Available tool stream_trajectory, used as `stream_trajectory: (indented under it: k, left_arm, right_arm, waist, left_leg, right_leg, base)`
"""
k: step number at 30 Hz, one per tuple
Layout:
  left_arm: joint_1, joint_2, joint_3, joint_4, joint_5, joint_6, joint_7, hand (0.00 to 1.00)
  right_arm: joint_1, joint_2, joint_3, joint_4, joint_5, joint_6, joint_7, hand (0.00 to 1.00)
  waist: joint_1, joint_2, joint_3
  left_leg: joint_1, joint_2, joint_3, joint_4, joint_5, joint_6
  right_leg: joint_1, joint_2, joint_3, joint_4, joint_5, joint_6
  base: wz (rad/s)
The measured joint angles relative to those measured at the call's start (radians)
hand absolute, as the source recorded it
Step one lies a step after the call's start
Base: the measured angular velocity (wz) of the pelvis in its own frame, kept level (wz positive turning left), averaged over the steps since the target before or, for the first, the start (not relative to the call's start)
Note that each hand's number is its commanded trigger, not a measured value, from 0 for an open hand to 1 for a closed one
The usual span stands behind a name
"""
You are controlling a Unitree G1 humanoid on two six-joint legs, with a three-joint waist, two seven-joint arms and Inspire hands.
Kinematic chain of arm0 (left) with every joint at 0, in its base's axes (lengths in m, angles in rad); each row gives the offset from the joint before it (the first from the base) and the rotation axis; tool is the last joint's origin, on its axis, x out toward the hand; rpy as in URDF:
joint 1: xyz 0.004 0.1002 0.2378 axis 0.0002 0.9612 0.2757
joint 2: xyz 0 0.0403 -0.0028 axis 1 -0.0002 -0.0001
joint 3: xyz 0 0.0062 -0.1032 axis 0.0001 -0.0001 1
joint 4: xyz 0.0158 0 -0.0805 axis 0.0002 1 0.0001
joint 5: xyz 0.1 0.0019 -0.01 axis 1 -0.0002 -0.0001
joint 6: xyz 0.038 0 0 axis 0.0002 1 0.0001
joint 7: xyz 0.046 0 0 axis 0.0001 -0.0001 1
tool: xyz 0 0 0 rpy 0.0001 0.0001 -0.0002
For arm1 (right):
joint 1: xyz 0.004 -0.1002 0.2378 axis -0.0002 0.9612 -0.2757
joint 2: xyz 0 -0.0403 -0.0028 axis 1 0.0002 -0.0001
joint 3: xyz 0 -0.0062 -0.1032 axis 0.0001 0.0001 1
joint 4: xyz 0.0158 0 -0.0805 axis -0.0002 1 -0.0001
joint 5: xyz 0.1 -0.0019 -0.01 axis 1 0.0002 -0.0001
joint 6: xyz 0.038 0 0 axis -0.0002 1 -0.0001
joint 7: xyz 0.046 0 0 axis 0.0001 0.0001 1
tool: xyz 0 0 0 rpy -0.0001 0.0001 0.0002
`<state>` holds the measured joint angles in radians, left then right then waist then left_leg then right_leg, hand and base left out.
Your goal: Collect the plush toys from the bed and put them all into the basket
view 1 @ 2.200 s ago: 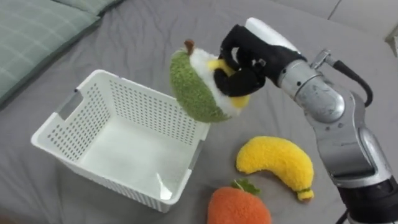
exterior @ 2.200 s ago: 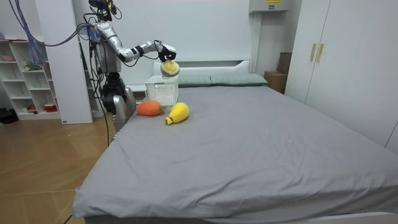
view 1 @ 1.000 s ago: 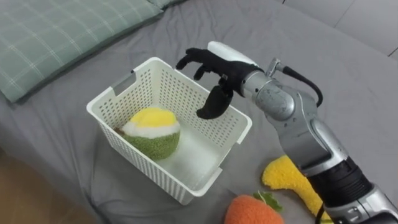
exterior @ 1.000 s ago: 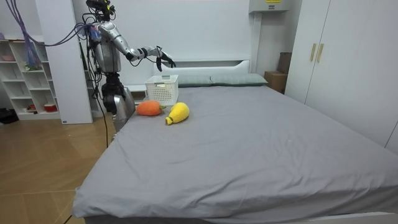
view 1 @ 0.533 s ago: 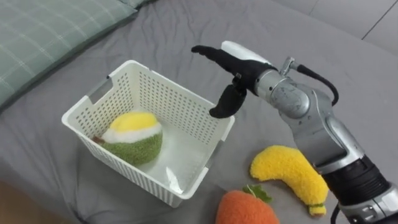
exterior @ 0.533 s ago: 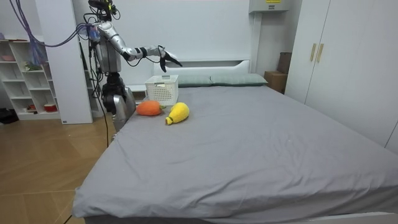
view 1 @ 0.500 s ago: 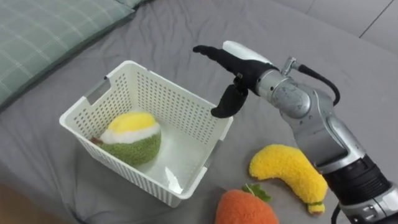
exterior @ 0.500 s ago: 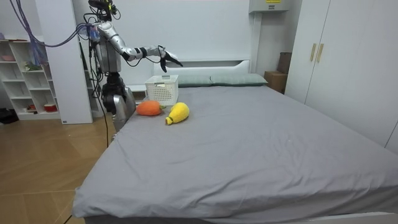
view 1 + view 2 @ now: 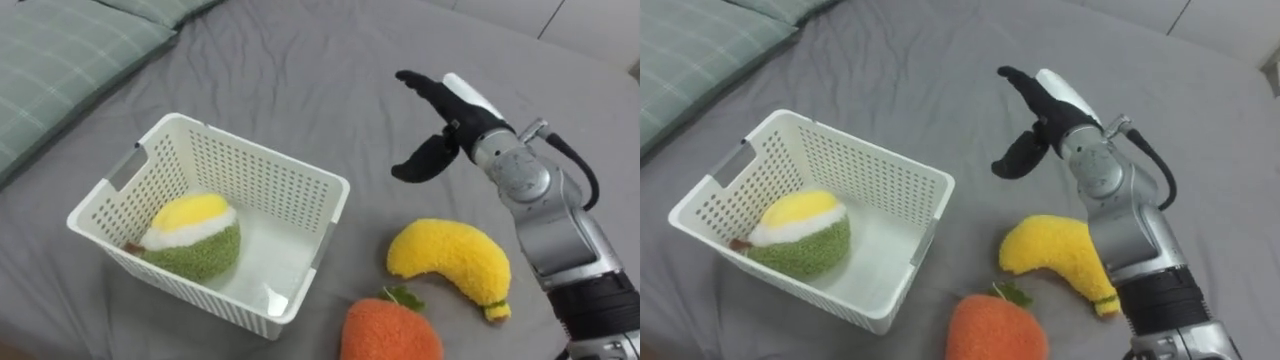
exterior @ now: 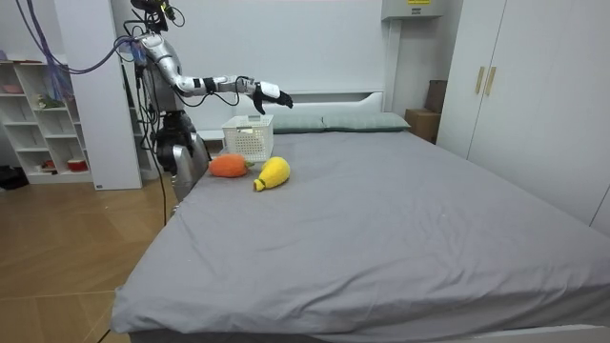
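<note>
A white plastic basket (image 9: 300, 175) (image 9: 902, 167) (image 10: 247, 139) stands on the grey bed. Inside it lies a green, white and yellow plush fruit (image 9: 190, 234) (image 9: 795, 233). To its right, on the sheet, rest a yellow plush banana (image 9: 450, 260) (image 9: 1053, 250) (image 10: 273, 173) and an orange plush fruit with a green leaf (image 9: 392, 328) (image 9: 989, 327) (image 10: 228, 166). My right hand (image 9: 440, 120) (image 9: 1036, 115) (image 10: 263, 93) hovers open above the bed, past the basket's right side and beyond the banana, holding nothing.
A green checked pillow (image 9: 60, 60) (image 9: 690, 45) lies at the upper left by the basket. In the room view, I stand at the bed's head corner near a white shelf unit (image 10: 43, 124); wardrobes (image 10: 534, 86) line the room view's right.
My right arm has swung from over the basket's far rim rightward, now above bare sheet beyond the banana. The hand has opened. The plush fruit went into the basket earlier.
</note>
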<state>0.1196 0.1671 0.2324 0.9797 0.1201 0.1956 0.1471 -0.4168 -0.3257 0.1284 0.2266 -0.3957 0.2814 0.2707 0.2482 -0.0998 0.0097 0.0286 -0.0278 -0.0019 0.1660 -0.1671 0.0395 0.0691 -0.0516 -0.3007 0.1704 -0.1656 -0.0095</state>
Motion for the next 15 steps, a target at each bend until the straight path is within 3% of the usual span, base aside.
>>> stream_trajectory:
  k: [5, 11, 15]
  left_arm:
    - [0.028, 0.001, -0.003, -0.002, -0.001, 0.0, 0.002, 0.0]
    - [0.058, 0.009, -0.027, -0.027, 0.001, 0.001, 0.002, 0.0]
    - [0.043, 0.013, -0.082, -0.025, -0.003, -0.003, 0.002, 0.0]
  right_arm:
    - [0.005, 0.0, -0.02, 0.068, 0.035, -0.002, -0.069, 0.0]
    - [0.007, -0.002, -0.026, 0.195, 0.082, -0.011, -0.147, 0.0]
    - [0.004, -0.003, -0.02, 0.343, 0.1, -0.035, -0.205, 0.0]
  waist:
    - [-0.031, 0.007, -0.0059]
    - [-0.042, -0.012, -0.0136]
    - [-0.025, -0.025, -0.009]
  left_leg:
    - [0.009, 0.0, 0.001, 0.002, 0.0, 0.0]
    - [-0.016, 0.001, 0.0, 0.005, 0.0, 0.0]
    - [-0.044, 0.001, 0.001, 0.006, 0.001, 0.0]
  right_leg:
    - [0.005, 0.0, -0.001, 0.001, 0.0, 0.0]
    - [-0.016, 0.001, -0.002, 0.006, 0.0, 0.0]
    - [-0.047, 0.001, 0.0, 0.014, 0.0, 0.0]
  base:
    - [0.0]
    - [0.0]
    - [0.0]
